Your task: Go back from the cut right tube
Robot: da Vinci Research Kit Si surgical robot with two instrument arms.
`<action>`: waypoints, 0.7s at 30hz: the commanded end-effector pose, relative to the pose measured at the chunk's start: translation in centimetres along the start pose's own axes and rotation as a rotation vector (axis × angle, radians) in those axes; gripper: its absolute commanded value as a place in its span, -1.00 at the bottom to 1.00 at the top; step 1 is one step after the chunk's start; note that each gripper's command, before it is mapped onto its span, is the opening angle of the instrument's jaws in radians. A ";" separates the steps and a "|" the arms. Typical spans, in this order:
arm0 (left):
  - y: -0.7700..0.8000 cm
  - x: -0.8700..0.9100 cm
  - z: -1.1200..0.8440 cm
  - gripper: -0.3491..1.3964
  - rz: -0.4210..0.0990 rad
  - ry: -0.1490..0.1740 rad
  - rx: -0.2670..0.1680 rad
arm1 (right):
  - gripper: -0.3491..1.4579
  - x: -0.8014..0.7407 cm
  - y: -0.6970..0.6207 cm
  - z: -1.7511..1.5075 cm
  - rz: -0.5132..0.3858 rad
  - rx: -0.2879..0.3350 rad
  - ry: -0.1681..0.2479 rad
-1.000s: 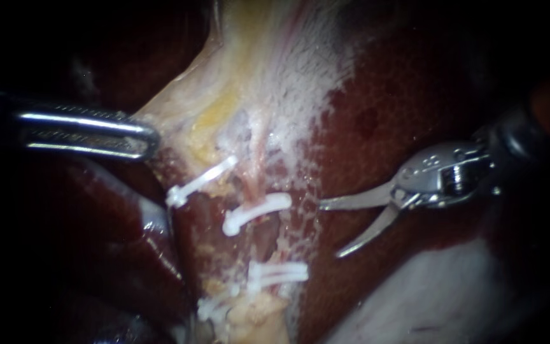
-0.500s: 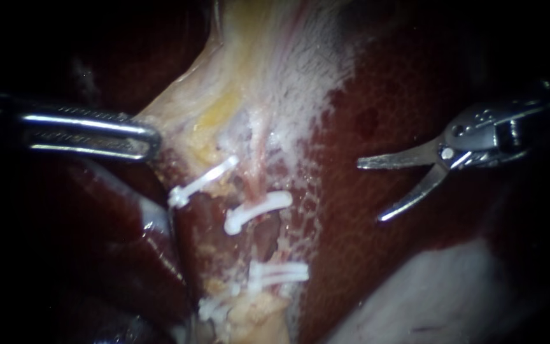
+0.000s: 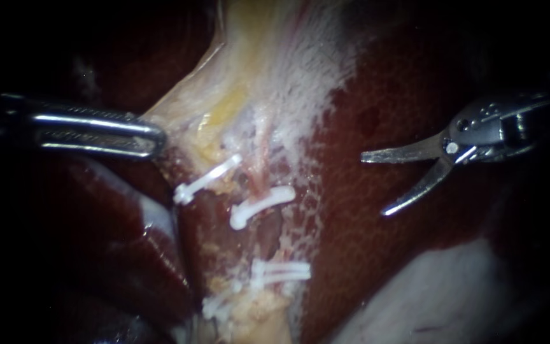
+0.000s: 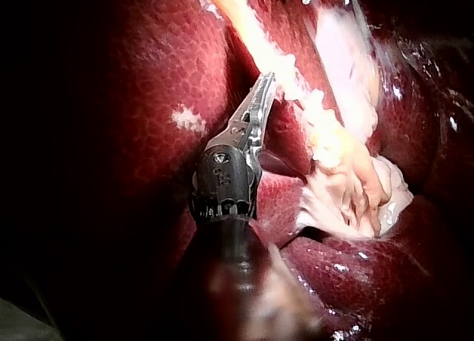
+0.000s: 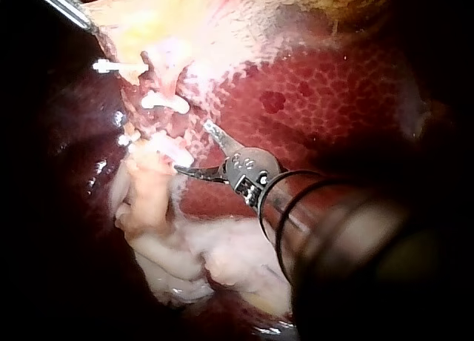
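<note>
Steel jaws of my left instrument [image 3: 151, 136] grip the pale tissue [image 3: 186, 108], the cut right tube [image 3: 259, 175] sits mid-field among white clips [image 3: 262, 205], and my right instrument [image 3: 373, 185], jaws apart and empty, has drawn well clear over the liver [image 3: 377, 95], so retreat seems nearly done.

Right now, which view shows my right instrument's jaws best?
The endoscope view: the right instrument lies side-on, jaws open, clear of the clips. The right wrist view shows it from behind, jaws also apart. The left wrist view shows only its jaw tips, at the top edge.
</note>
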 end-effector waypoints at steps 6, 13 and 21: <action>0.03 0.34 0.38 -1.00 -0.022 0.038 0.024 | 0.93 0.01 -0.01 0.03 0.001 -0.001 0.000; -0.02 0.47 0.57 -1.00 -0.028 0.055 0.039 | 0.95 0.01 -0.01 0.04 0.001 -0.002 0.000; -0.03 0.49 0.61 -1.00 -0.032 0.056 0.043 | 0.95 0.01 -0.01 0.04 0.002 -0.003 0.000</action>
